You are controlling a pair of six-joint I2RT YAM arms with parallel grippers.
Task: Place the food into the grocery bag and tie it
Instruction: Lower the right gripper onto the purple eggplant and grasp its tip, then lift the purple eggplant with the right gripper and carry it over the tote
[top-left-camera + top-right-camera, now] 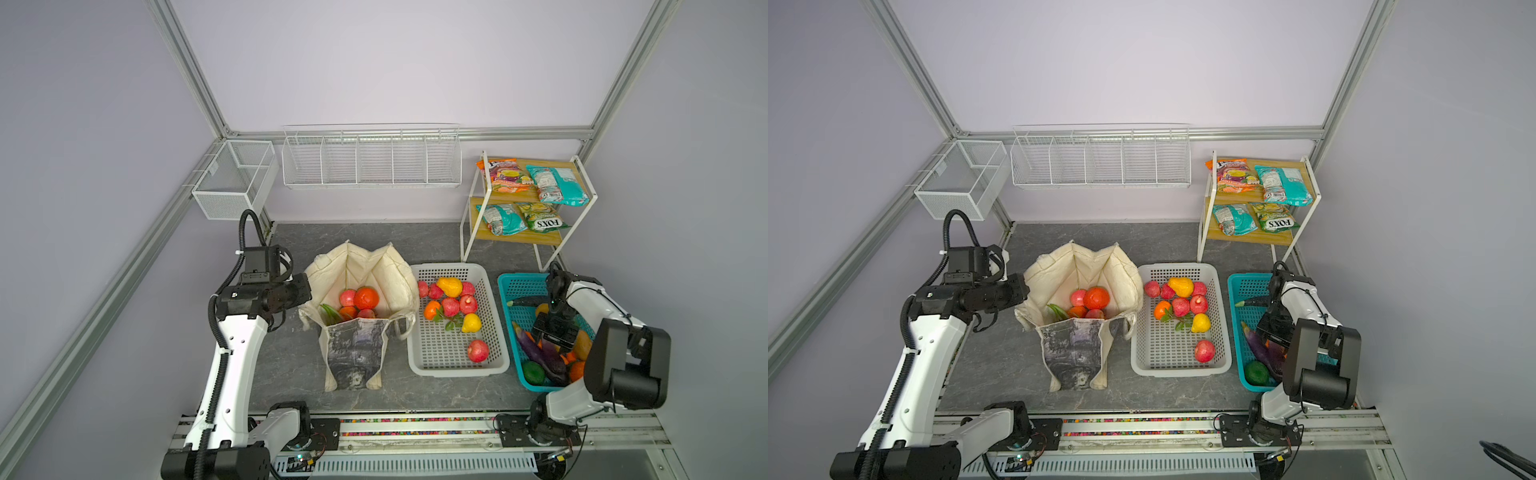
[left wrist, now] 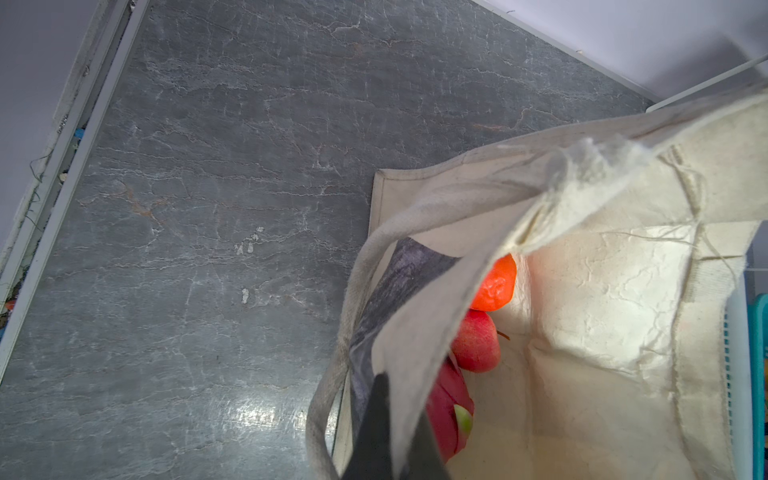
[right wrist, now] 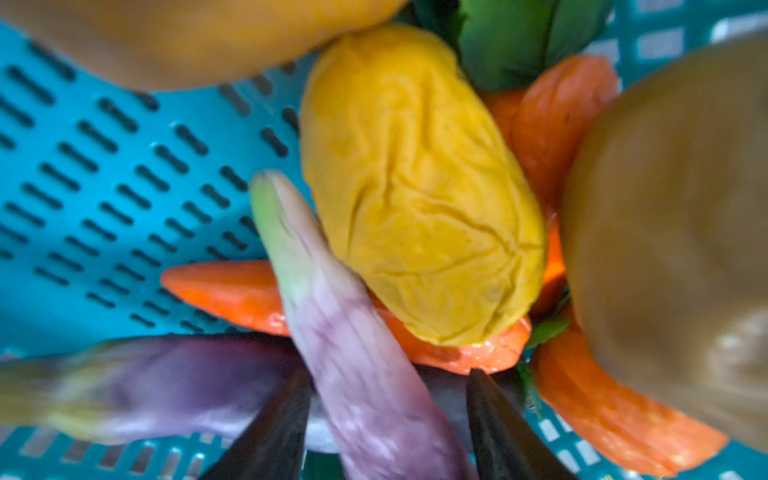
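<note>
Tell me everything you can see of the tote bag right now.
The tote bag is creased cream canvas with a grey-black printed panel on its near face. It stands open on the dark table, red and orange fruit inside, its side seemingly touching the white basket. The left gripper pinches its rim between shut fingers.

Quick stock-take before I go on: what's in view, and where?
bag: one, cream, centre
bagged fruit: about five, red, orange, in bag
white basket: one, right of bag
loose fruit: about nine, red, orange, yellow, in white basket
teal basket: one, far right
vegetables: several, purple, orange, green, in teal basket
shelf: one, wood, back right
packets: four, teal, orange, green, on shelf
racks: two, white wire, back wall
left pincer: one, black, shut on bag rim
right pincer: one, black, open astride aubergine in teal basket
</note>
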